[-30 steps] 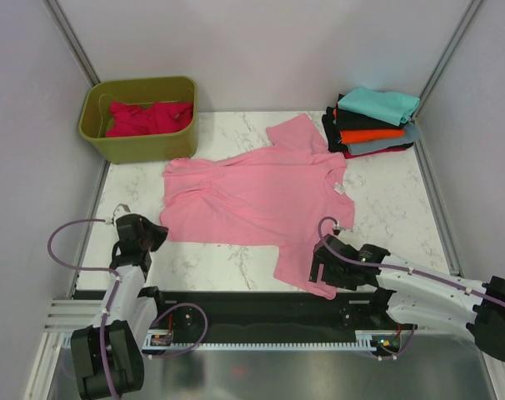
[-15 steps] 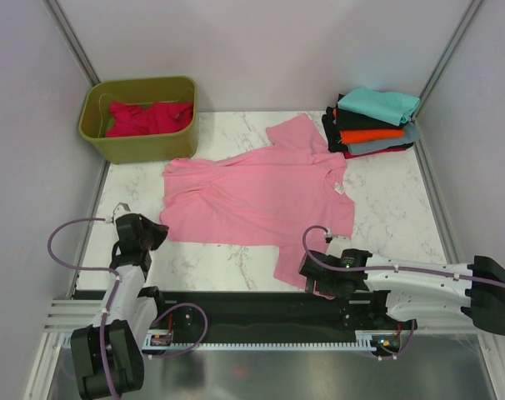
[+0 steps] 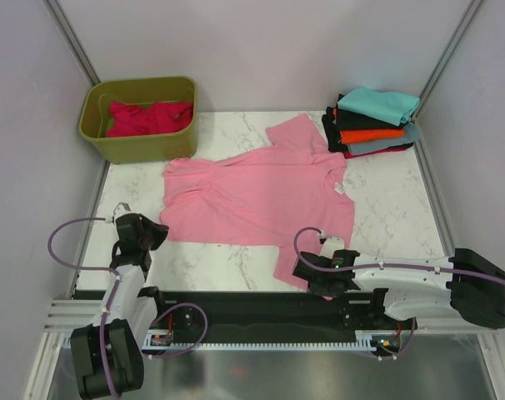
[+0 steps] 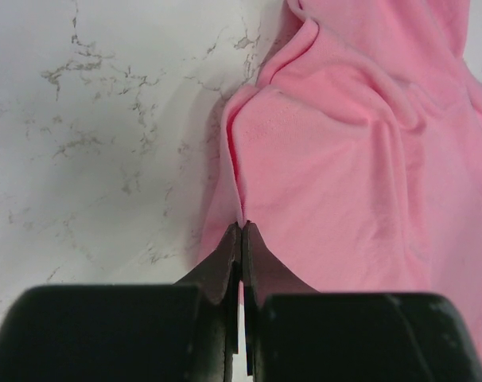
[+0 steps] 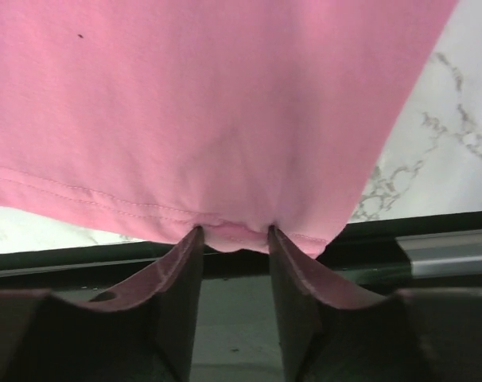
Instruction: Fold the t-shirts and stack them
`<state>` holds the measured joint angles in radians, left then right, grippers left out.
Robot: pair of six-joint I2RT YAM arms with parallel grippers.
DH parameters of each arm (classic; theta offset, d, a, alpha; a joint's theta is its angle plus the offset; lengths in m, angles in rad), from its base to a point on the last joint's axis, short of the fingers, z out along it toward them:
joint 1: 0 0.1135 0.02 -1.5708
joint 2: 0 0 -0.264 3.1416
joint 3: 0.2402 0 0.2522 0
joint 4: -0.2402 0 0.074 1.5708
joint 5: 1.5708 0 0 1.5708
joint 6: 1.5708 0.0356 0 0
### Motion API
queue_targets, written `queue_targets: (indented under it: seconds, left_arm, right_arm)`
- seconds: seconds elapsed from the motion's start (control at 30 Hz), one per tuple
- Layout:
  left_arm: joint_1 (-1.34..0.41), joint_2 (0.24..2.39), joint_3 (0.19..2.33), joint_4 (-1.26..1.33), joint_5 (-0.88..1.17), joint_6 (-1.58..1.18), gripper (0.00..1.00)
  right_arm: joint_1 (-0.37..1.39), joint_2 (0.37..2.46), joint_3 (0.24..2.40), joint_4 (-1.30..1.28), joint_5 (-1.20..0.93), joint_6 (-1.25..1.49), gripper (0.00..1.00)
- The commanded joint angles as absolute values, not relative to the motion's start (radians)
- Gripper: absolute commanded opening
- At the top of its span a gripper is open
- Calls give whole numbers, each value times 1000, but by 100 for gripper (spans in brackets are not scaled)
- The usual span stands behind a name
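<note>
The light pink t-shirt [image 3: 252,196] lies spread flat on the marble table, its near sleeve hanging toward the front edge. My left gripper [image 3: 148,236] is shut on the shirt's left hem edge; in the left wrist view [image 4: 242,227] a pink fold [image 4: 352,159] is pinched at the tips. My right gripper [image 3: 307,271] is at the near sleeve. In the right wrist view [image 5: 233,231] its jaws stand apart with the sleeve hem [image 5: 209,103] bunched between the tips. The crimson shirt [image 3: 148,117] lies in the tub. Folded teal [image 3: 377,102], black, orange [image 3: 365,133] and grey-blue [image 3: 386,146] shirts are stacked at the back right.
The olive-green tub [image 3: 136,146] stands at the back left corner. The black rail [image 3: 252,312] runs along the table's front edge, just below the right gripper. Grey walls close in on both sides.
My right gripper has moved slightly toward the front edge, down to the near sleeve's hem. The left gripper and the shirt's body have not moved.
</note>
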<state>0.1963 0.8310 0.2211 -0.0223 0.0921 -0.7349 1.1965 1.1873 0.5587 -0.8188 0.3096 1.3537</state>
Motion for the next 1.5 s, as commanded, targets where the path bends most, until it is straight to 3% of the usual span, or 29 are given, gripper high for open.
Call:
queue_targets:
  seconds: [0.0,0.23,0.3,1.0,1.47]
  left_arm:
    - [198,822,218,20,110,-698,2]
    - [198,819,216,20,107,-698,2]
    - [198,815,215,20,107,-698,2]
    - [167,592,275,-275,176,-804,2]
    - [152,471,581,-722,190,-813,2]
  right_arm:
    - [1196,1195,511,-802,360,1361,45]
    - [1193,1170,495,-773,411,1350,17]
    - [1184,1161,503,-778,436,1344,0]
    - [1186,974,767,-1069,666,1249,0]
    - [1184,684,814,-1246,696,1224,0]
